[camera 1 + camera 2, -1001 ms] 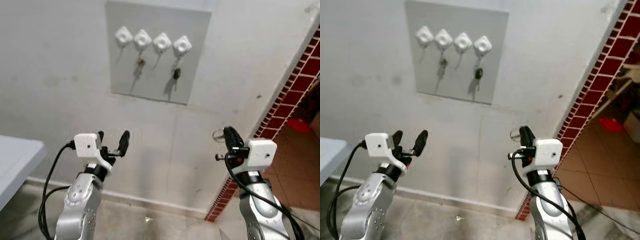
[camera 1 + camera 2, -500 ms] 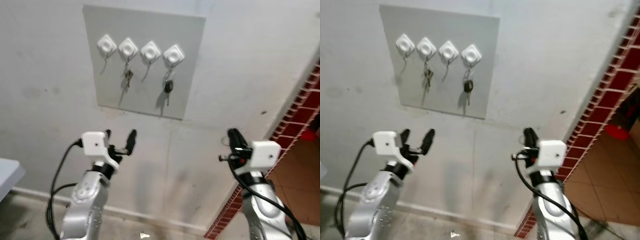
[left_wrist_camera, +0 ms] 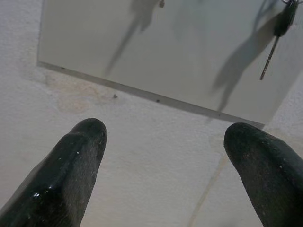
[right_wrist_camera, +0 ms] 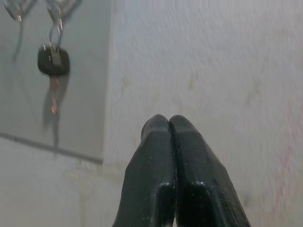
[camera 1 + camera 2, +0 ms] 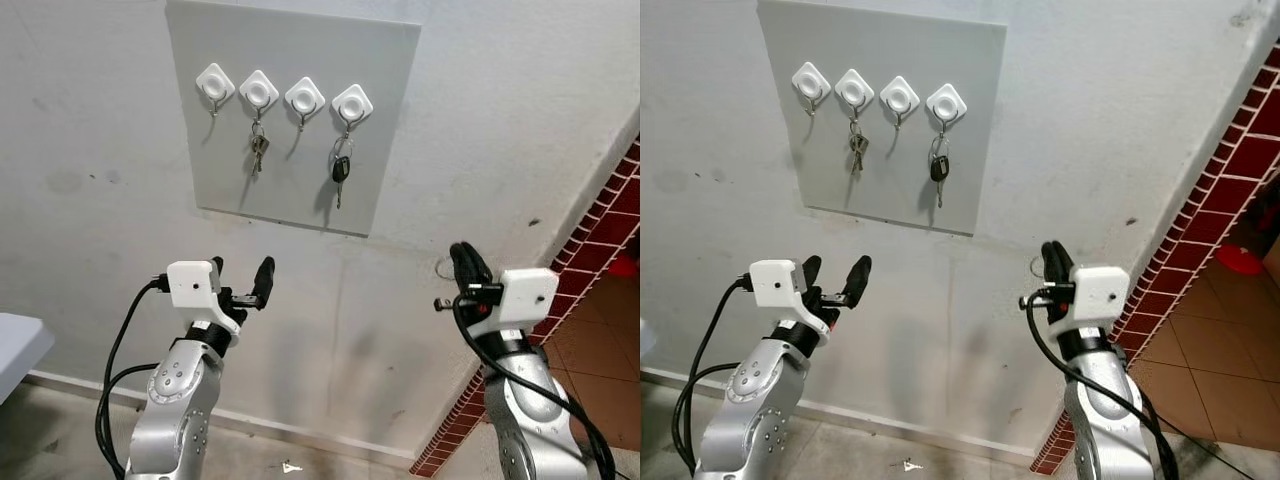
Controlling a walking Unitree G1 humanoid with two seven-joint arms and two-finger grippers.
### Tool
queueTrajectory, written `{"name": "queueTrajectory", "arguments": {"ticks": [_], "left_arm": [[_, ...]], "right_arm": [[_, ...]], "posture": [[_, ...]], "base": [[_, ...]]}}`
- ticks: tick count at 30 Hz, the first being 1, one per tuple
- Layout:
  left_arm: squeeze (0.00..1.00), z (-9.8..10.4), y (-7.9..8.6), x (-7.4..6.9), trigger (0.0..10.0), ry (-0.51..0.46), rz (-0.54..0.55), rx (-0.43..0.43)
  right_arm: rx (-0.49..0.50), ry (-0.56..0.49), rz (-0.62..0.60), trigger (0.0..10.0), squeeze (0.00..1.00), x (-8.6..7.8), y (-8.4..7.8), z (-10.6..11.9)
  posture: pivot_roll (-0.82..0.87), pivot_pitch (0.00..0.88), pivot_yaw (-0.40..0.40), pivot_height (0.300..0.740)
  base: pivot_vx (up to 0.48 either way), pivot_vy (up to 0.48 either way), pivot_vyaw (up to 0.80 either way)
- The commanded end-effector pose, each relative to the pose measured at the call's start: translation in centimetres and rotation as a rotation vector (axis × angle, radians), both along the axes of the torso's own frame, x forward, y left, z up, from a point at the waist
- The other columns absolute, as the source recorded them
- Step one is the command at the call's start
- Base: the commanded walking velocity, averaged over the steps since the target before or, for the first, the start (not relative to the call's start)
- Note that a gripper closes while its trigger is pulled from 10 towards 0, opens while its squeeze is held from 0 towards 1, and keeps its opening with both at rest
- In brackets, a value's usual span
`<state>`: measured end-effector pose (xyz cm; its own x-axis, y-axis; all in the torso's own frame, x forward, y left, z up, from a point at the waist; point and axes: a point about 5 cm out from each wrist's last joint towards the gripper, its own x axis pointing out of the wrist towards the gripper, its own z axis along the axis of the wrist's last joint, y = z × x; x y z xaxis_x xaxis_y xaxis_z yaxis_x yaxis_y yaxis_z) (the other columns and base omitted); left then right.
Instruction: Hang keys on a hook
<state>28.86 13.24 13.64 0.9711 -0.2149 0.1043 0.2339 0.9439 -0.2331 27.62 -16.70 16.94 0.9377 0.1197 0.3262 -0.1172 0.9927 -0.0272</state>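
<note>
- A flat grey rectangular board is fixed to the pale plastered wall in the upper middle of the left eye view, carrying a row of four white diamond-shaped hooks.
- A small bunch of silver keys hangs from the second hook from the left; a black-headed car key hangs from the fourth hook. The first and third hooks are bare.
- The left gripper is raised in the lower left of the frame, below the board, its two black fingers spread wide apart with nothing between them.
- The right gripper is raised in the lower right, near the wall, its fingers pressed together; a thin metal key ring shows just beside its tip.
- A red brick-tiled wall edge runs down the right side.
- A pale grey tabletop corner sits at the left edge.
</note>
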Motion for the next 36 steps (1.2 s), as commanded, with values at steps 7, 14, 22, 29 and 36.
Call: {"name": "queueTrajectory", "arguments": {"ticks": [7, 14, 22, 29, 36], "left_arm": [[0.0, 0.47, -0.21, 0.23, 10.0, -0.002, -0.011, -0.001], [0.0, 0.42, -0.41, 0.2, 10.0, 0.003, -0.02, -0.001], [0.0, 0.45, -0.44, 0.22, 10.0, 0.005, -0.024, 0.001], [0.0, 0.48, -0.35, 0.22, 10.0, 0.002, -0.017, 0.004], [0.0, 0.46, -0.47, 0.41, 10.0, 0.019, -0.015, 0.021]], "right_arm": [[0.009, 0.014, 0.007, 10.0, 0.0, -0.05, 0.15, -0.23], [0.017, 0.024, 0.009, 10.0, 0.0, -0.34, 0.29, -0.47], [0.018, 0.028, 0.005, 10.0, 0.0, -0.43, 0.24, -0.56], [0.022, 0.033, 0.007, 10.0, 0.0, -0.52, 0.42, -0.71], [0.024, 0.034, 0.008, 10.0, 0.0, -0.54, 0.46, -0.72]], "posture": [[0.03, 0.014, -0.059, 0.74], [0.02, 0.015, -0.055, 0.74], [0.02, 0.018, -0.055, 0.74], [0.02, 0.016, -0.053, 0.74], [0.02, 0.014, -0.052, 0.74]], "base": [[0.0, 0.284, 0.0], [0.0, 0.461, 0.0], [0.0, 0.441, 0.0], [0.0, 0.056, 0.0], [0.0, 0.0, 0.0]]}}
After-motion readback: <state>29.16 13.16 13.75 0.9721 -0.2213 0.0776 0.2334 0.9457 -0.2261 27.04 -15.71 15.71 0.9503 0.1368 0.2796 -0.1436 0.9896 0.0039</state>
